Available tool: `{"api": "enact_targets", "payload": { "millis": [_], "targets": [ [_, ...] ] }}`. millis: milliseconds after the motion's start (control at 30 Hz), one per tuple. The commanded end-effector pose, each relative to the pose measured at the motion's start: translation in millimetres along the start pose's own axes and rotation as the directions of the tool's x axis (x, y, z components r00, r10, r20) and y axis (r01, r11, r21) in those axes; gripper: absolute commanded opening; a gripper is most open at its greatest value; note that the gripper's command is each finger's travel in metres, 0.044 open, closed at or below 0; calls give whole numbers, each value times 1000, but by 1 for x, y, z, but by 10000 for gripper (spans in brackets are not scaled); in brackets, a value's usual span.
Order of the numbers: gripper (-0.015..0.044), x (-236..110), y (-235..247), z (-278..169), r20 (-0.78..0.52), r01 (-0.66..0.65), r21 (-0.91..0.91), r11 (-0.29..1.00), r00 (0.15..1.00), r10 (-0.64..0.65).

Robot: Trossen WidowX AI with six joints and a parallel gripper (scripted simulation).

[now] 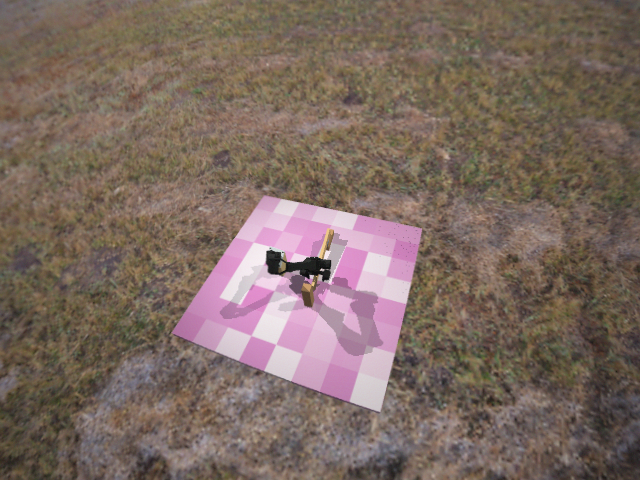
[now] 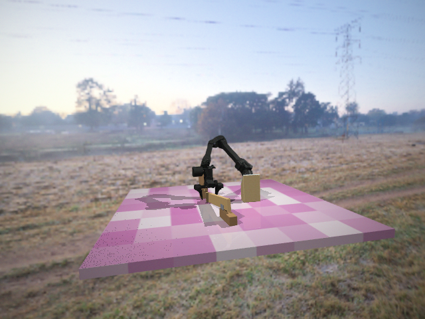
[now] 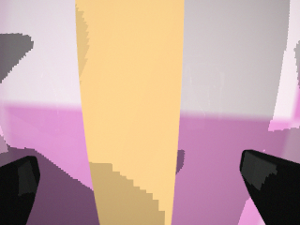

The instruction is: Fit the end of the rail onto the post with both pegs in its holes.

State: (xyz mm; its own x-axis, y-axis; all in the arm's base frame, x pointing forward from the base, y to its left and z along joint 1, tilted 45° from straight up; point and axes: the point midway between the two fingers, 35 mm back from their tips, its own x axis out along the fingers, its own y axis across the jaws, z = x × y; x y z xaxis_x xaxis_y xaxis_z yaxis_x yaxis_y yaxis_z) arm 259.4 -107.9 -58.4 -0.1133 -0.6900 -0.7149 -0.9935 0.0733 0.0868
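The long wooden rail (image 1: pixel 325 248) (image 2: pixel 218 200) (image 3: pixel 131 70) slopes down from the low footboard block (image 2: pixel 230 218), where its far end rests at the grey bracket (image 2: pixel 222 207). Its near end is low, in front of the upright post (image 1: pixel 308 296) (image 2: pixel 200 179). The gripper partly covers the post and near end in the exterior view; the pegs and end holes cannot be made out. My gripper (image 2: pixel 209 195) (image 3: pixel 141 165) points down above the rail close to the post. It is open and empty, with one finger on each side of the rail in the wrist view.
A tan upright block (image 2: pixel 250 188) (image 1: pixel 282 261) stands by the arm's base, to the side of the rail. The pink and white checkered table top (image 1: pixel 281 361) (image 2: pixel 274 231) ends at open edges with grass beyond. Arm shadows fall across it.
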Motion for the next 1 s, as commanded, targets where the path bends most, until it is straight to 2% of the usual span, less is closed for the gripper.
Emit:
{"api": "enact_targets", "payload": {
  "millis": [0,33,533,767,967],
  "targets": [
    [440,8,4,1,-7,-10,-11,1000,1000,10],
    [440,8,4,1,-7,-10,-11,1000,1000,10],
    [46,8,4,1,-7,-10,-11,1000,1000,10],
    [0,8,4,1,-7,-10,-11,1000,1000,10],
    [0,8,4,1,-7,-10,-11,1000,1000,10]
  ]
}}
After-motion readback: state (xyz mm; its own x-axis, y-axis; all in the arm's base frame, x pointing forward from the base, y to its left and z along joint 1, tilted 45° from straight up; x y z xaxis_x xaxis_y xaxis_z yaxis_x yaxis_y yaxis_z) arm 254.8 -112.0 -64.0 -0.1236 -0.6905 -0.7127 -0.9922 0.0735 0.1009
